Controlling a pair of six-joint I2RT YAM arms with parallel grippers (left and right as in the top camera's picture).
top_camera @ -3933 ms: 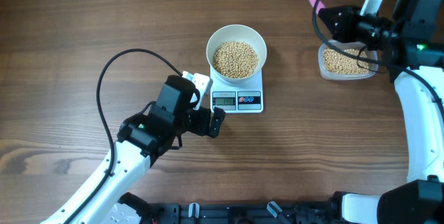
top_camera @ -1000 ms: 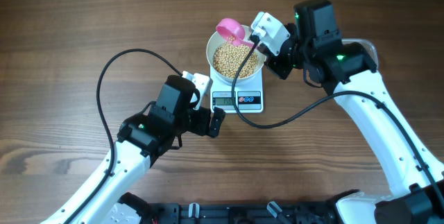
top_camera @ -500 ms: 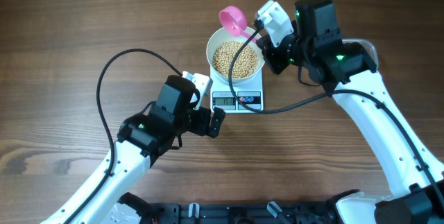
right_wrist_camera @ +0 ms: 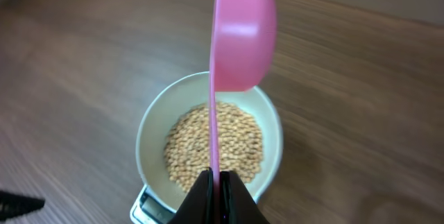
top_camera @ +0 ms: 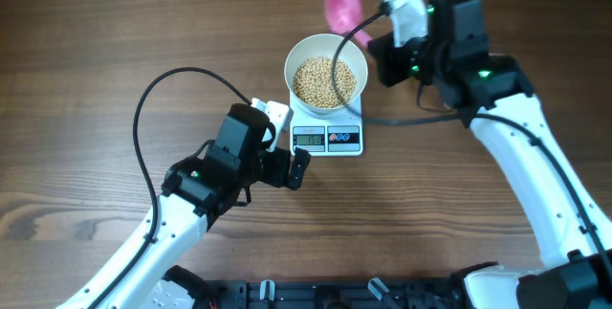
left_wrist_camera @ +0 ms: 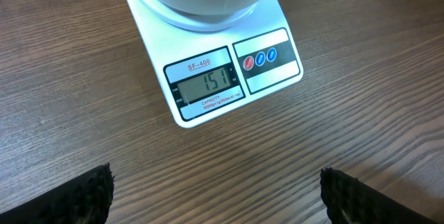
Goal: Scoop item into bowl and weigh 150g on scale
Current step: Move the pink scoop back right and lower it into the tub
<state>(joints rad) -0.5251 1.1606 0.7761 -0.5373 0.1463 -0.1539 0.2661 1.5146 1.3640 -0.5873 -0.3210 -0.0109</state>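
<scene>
Over the wooden table [top_camera: 96,22] the right gripper [right_wrist_camera: 216,195], clamped on the pink scoop [top_camera: 342,6], is backing off the bowl [top_camera: 291,68], left gripper [left_wrist_camera: 222,200] gaping, scale [left_wrist_camera: 208,78] showing 151: seemingly done.

Left gripper [left_wrist_camera: 220,197] spread wide, right gripper [right_wrist_camera: 214,188] pinched closed

I see the white bowl [top_camera: 290,72] sitting upright on the scale [top_camera: 316,148], about mid-bench [top_camera: 115,41], slightly toward the far side. A level heap of small tan-yellow beans [top_camera: 324,81] covers its bottom. The scale is white and oblong. Its grey display [left_wrist_camera: 208,82] on the near edge reads 151, with the dark button panel [left_wrist_camera: 259,58] just right of it.
</scene>
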